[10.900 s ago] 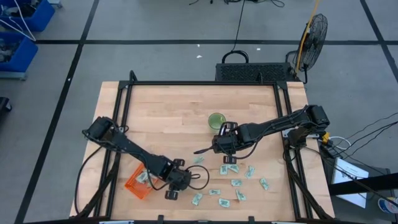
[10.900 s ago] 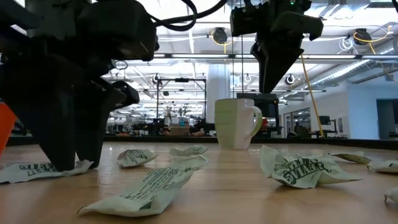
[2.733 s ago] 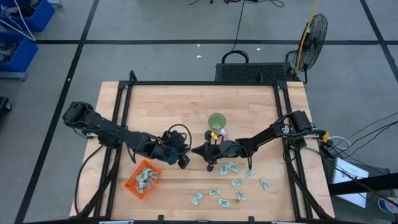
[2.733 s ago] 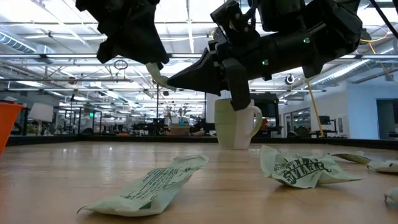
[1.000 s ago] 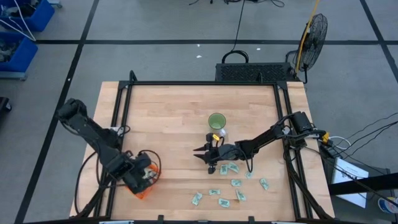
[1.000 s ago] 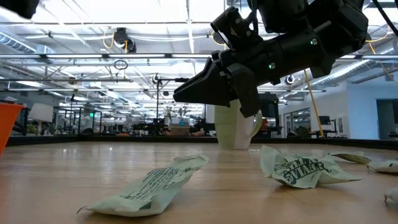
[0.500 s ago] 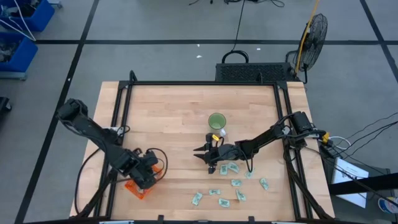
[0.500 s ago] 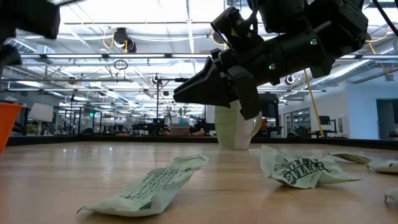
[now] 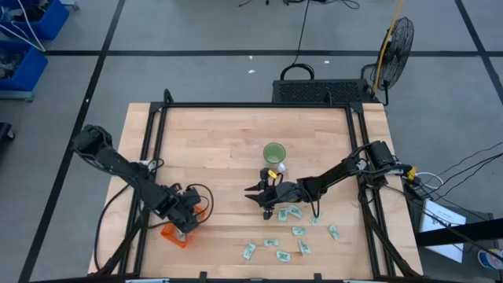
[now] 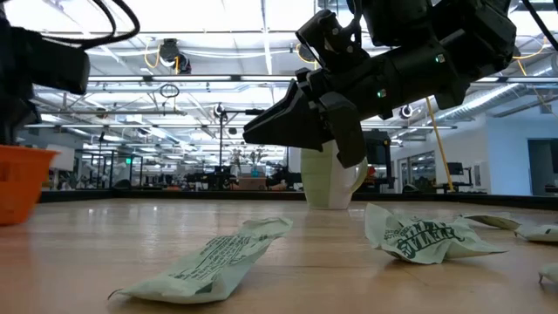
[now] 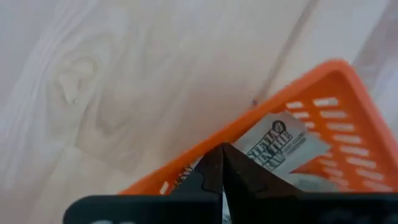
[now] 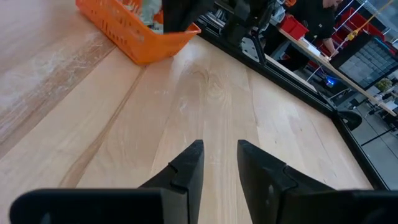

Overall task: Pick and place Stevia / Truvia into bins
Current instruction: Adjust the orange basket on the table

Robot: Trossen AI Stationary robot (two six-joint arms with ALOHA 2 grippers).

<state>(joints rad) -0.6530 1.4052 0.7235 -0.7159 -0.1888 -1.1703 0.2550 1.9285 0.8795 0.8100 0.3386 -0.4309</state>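
**K:** Wood tabletop (image 9: 228, 149) inside a black frame, open workshop behind it in the low view. Status?

**M:** Left gripper (image 11: 222, 167): fingers (image 11: 245, 177) pressed together, pinching the near rim of the orange basket (image 9: 174, 233). In the high view that's about 7 o'clock on the table. Sachets in the basket (image 11: 278, 144) — white with green print — lie flat inside it.

**K:** Right side?

**M:** Right gripper (image 12: 217, 158): fingers (image 12: 186, 165) spread with a clear gap, empty, hanging above bare wood near table centre and pointing toward 9 o'clock, at the basket. Its arm runs back to 3 o'clock. Green cup (image 9: 273, 152) sits just beyond it, toward 12.

**K:** What's left?

**M:** Loose sachets (image 9: 299, 231) scattered around 5 o'clock, just behind the right gripper; I count roughly eight or nine. Two crumpled ones show close in the low view (image 10: 423, 234).

**K:** How to run the next pick?

**M:** My read — left is still moving the basket by its rim. It should let go and lift straight up before swinging, since its tips sit close to the rim and could snag and drag the basket. Right is nearest the pile: come down with jaws open around one sachet only, favour a crumpled one with a raised edge, and pinch that edge. Flat ones will likely slide on the wood.
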